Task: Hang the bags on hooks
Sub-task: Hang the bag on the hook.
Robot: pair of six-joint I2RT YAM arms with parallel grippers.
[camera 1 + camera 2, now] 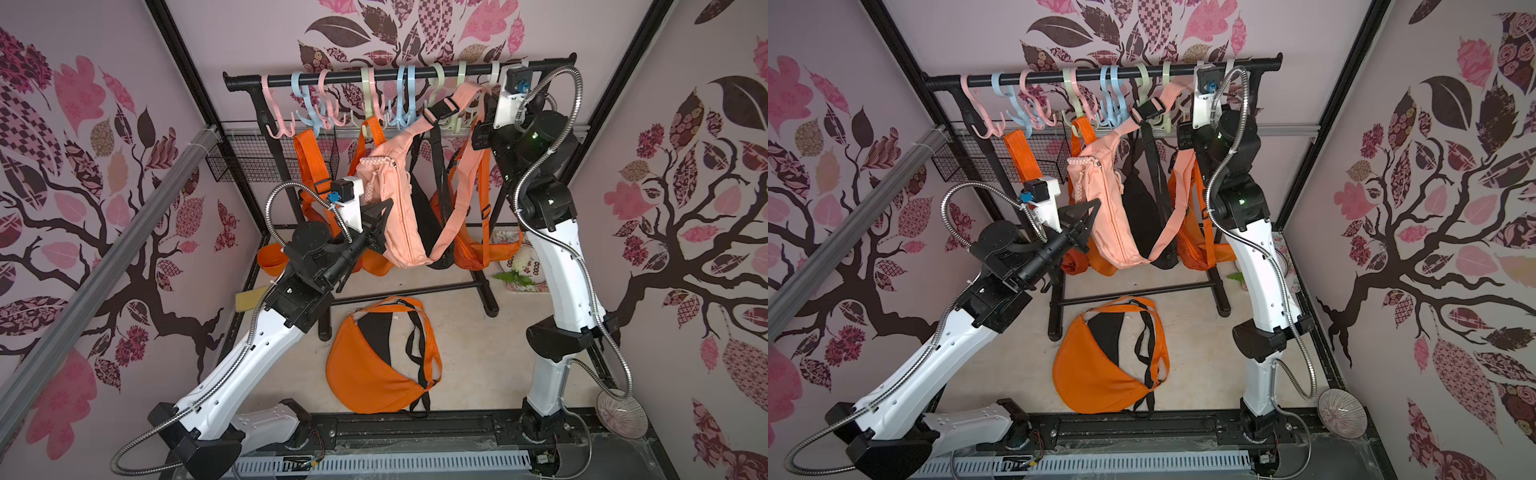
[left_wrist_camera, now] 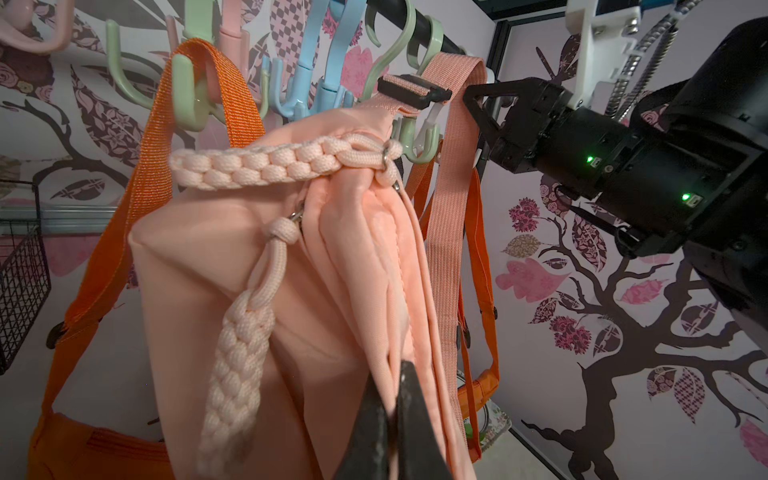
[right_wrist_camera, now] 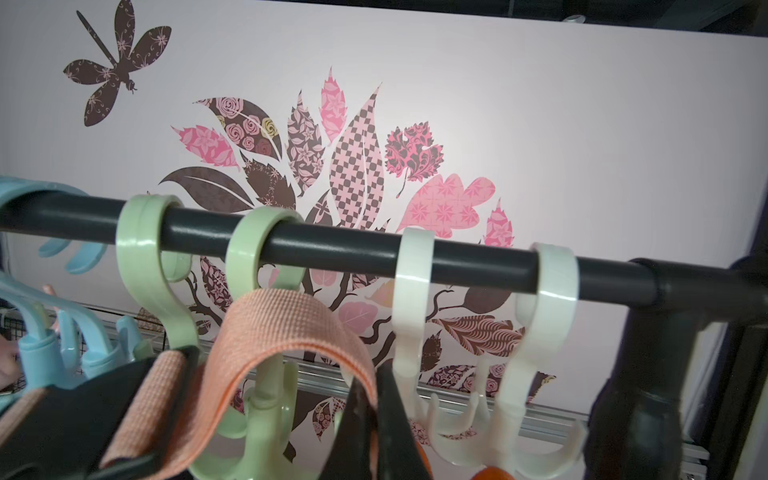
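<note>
1. The right gripper is pinched tight on the peach strap. It holds the loop up just under the black rail, right against a green hook. I'd say it's held that high so the loop can clear a prong.
2. The left gripper is clamped on a fold of the peach sling bag, well below the rail. That looks like it's taking the weight and steadying the bag.
3. Is the strap seated on a prong yet? Can't tell from here.
4. Hanging from the rail are orange bags and a black bag. A loose orange bag lies on the tabletop in front of the rail's stand.
5. Now the containers. A wire basket sits below the rail's pink-hook end, and I see nothing inside it. A floral plate beneath the rail's other end holds a white flower.
</note>
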